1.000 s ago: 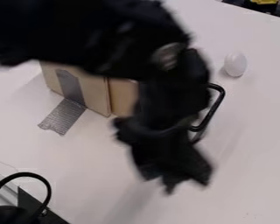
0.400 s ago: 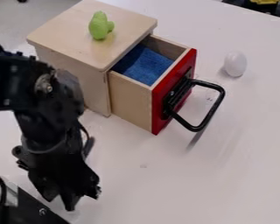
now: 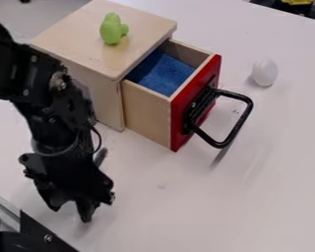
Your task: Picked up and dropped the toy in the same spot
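Probably a robotics lab, with a black robot arm over a white tabletop.

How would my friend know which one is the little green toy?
Find the big wooden box with its red-fronted drawer pulled open. On the box's flat top stands a small, lumpy green toy, taller than it is wide, with a round bump on one side. It's bright green, unlike the smooth white egg shape down on the table.
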`<state>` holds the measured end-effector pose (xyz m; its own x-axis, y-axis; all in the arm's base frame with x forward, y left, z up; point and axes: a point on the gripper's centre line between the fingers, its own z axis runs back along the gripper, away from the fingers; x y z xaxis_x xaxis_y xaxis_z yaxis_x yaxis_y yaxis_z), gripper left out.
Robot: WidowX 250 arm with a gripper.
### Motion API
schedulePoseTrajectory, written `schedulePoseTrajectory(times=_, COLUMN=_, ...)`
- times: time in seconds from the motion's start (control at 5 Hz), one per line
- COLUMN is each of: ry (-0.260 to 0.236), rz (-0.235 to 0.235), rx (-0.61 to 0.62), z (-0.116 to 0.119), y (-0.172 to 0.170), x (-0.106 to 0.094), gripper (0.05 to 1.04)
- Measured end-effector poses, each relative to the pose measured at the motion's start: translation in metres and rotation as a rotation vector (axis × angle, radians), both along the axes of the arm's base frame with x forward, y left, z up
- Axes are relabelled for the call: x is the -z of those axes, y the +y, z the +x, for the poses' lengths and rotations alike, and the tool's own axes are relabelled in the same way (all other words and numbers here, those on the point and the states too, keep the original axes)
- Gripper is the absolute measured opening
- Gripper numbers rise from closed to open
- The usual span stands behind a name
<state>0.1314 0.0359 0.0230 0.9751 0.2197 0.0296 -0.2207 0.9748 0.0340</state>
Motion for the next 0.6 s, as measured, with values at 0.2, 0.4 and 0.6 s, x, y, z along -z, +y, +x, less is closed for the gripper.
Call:
schedulePoseTrajectory(times=0.2, ry=-0.011, rz=0.027, rx=0.057, z=0.011, y=-0.012, x=-0.011, gripper=1.0)
schedulePoseTrajectory(times=0.4, ry=-0.021, rz=0.057, rx=0.123, z=0.024, y=-0.023, x=-0.03, gripper=1.0)
schedulePoseTrajectory(times=0.6, ry=-0.068, rz=0.072, rx=0.188, z=0.035, y=-0.035, x=-0.057, gripper=1.0)
